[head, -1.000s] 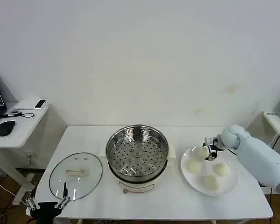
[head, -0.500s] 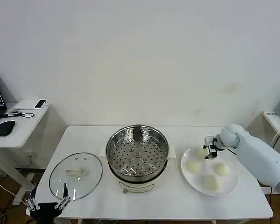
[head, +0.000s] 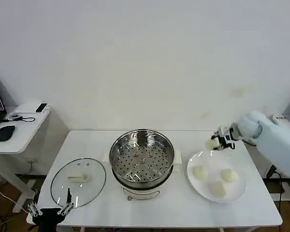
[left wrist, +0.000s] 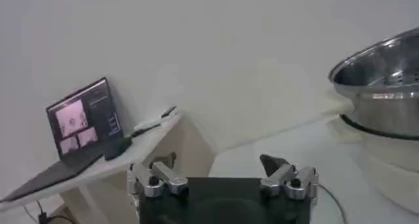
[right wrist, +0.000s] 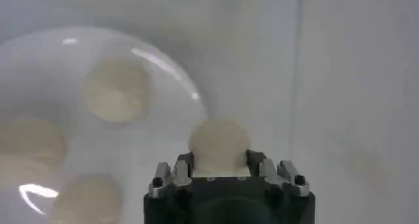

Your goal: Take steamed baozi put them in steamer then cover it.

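- Right gripper [head: 216, 143] has lifted 1 bao [head: 212, 143] off the plate [head: 239, 192] since 1.0 s ago; it now hangs above the plate's far-left rim, clenched on the bun so it can be carried.
- 3 baozi [head: 200, 172] lie on the plate.
- Steamer [head: 142, 159] sits open mid-table with its tray bare, ready to receive; next move is likely leftward over it.
- Cover [head: 79, 181] lies flat left of the steamer, clear of the loading path.
- Left gripper [head: 50, 210] parked at the near-left table edge, fingers spread.
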Action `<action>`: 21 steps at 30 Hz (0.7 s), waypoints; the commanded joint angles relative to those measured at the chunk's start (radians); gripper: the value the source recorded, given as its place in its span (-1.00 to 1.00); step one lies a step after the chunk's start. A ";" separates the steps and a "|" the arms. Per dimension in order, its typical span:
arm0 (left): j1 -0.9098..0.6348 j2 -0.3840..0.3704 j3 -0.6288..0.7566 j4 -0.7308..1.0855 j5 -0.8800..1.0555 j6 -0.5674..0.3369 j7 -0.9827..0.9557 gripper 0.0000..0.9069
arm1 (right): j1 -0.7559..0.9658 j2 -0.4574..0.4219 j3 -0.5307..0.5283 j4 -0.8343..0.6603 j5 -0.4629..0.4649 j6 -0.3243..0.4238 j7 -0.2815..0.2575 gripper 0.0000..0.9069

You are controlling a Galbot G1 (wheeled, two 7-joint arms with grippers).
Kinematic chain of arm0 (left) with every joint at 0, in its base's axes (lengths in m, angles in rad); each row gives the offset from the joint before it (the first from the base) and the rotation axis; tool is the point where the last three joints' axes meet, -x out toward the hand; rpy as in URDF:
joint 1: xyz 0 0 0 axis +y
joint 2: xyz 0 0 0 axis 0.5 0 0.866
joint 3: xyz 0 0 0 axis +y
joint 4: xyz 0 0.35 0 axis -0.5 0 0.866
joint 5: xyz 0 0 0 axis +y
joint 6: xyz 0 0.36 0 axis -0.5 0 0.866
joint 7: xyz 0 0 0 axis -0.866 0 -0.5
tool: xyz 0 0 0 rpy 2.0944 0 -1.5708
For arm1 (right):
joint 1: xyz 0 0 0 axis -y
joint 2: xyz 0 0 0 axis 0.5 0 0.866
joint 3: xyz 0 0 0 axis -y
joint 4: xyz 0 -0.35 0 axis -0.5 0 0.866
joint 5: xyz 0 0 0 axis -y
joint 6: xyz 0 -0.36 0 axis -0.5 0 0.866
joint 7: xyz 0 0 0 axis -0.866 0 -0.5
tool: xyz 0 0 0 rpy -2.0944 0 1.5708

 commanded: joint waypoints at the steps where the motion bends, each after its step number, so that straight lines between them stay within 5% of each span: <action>1: -0.001 0.000 -0.001 -0.002 -0.006 0.002 0.001 1.00 | 0.334 0.036 -0.223 0.059 0.182 0.015 0.006 0.22; 11: 0.000 0.009 -0.023 -0.024 -0.023 0.024 0.015 1.00 | 0.531 0.276 -0.454 0.100 0.389 0.061 0.071 0.22; 21: 0.000 0.011 -0.042 -0.034 -0.033 0.032 0.022 1.00 | 0.554 0.467 -0.634 0.115 0.376 0.212 0.079 0.22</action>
